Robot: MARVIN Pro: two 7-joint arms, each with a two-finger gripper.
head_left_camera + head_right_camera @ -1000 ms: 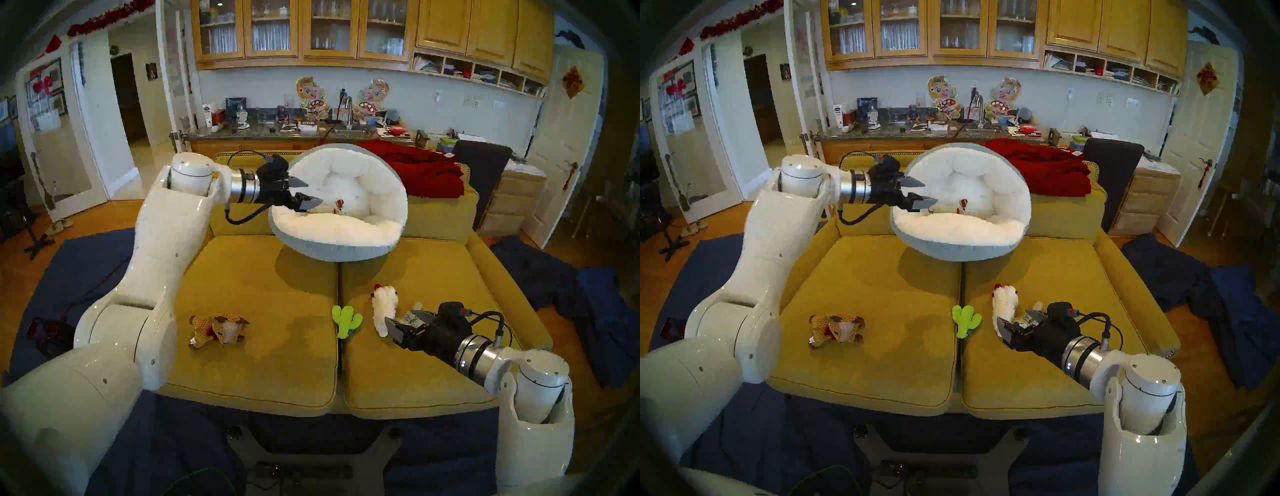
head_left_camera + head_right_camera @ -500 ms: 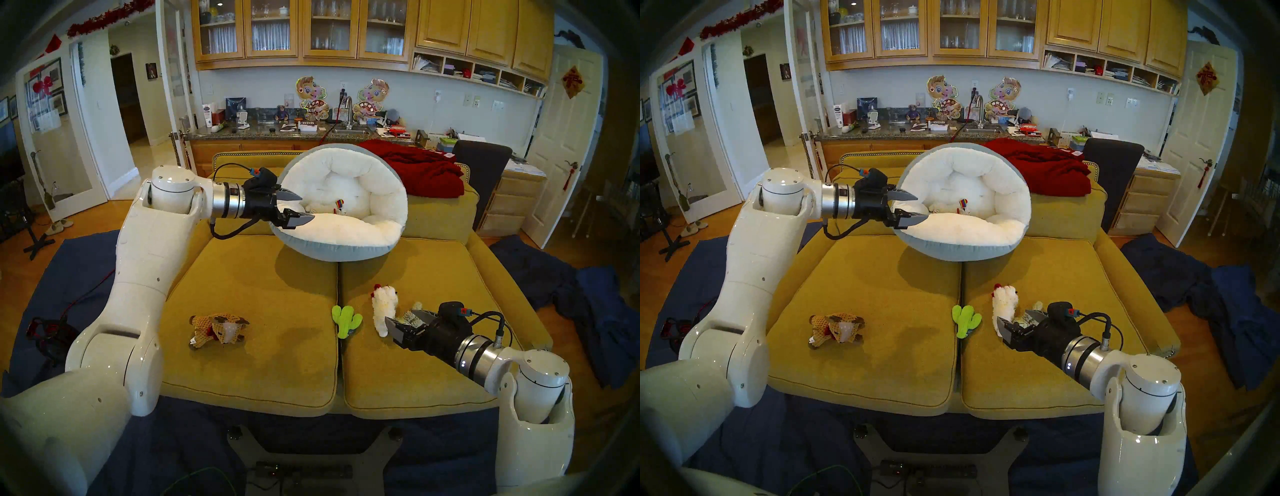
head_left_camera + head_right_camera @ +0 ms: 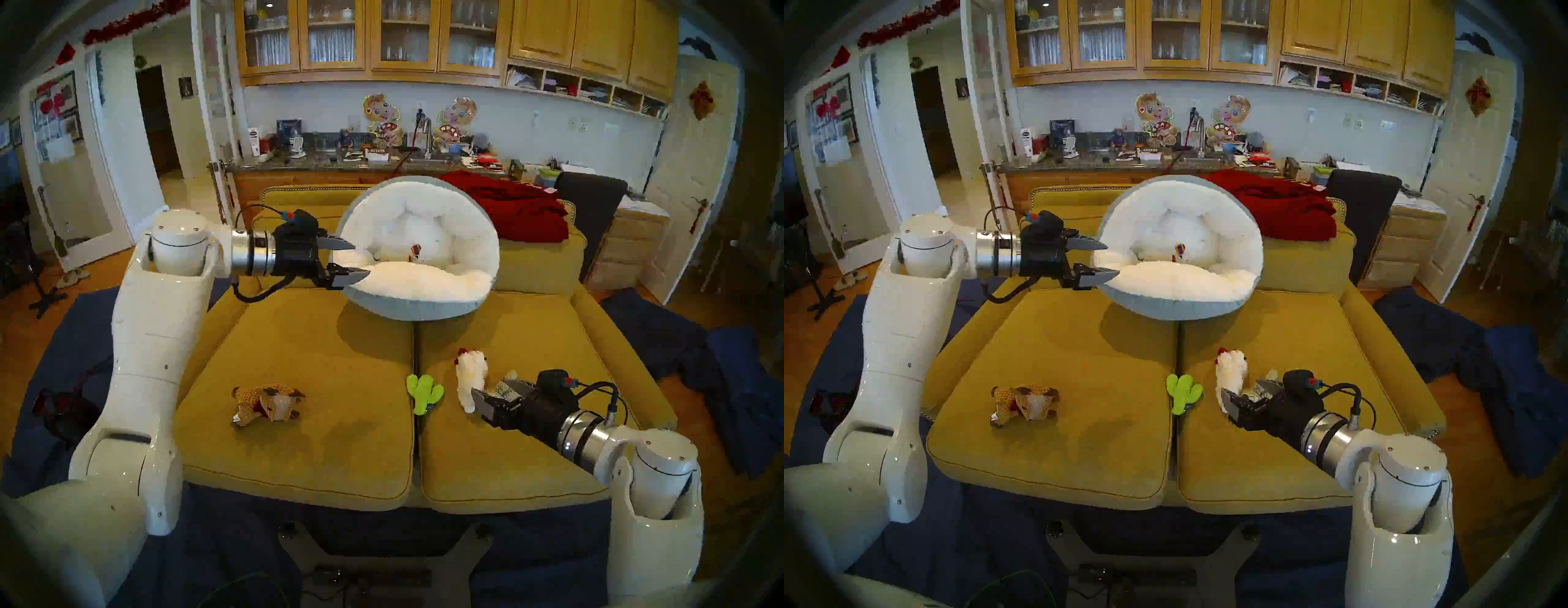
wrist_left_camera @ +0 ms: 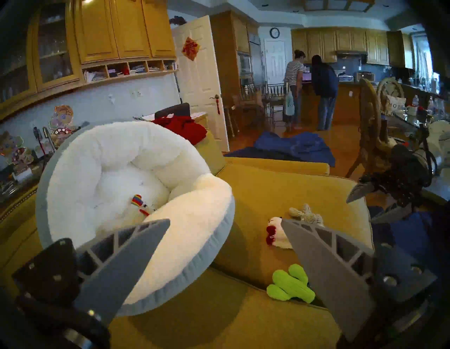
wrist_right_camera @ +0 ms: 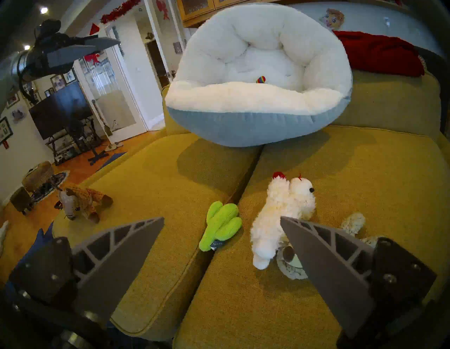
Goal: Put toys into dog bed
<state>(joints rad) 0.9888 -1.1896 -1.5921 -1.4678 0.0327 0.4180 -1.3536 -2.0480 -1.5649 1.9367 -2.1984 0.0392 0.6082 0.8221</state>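
Both grippers wide, empty: left gripper mid-left by dog bed; right gripper lower right. Risk: right scooping fluffy white animal with grey-beige toy, dropping one.

The red diamond paper on the white door, far ahead of the left gripper and above it, bears one gold Chinese character, seemingly 福. On the cushion off to that gripper's right, the letters "HOPE" can be made out. The dark tag on the green cactus, just ahead of the right gripper, carries lettering too small to read.
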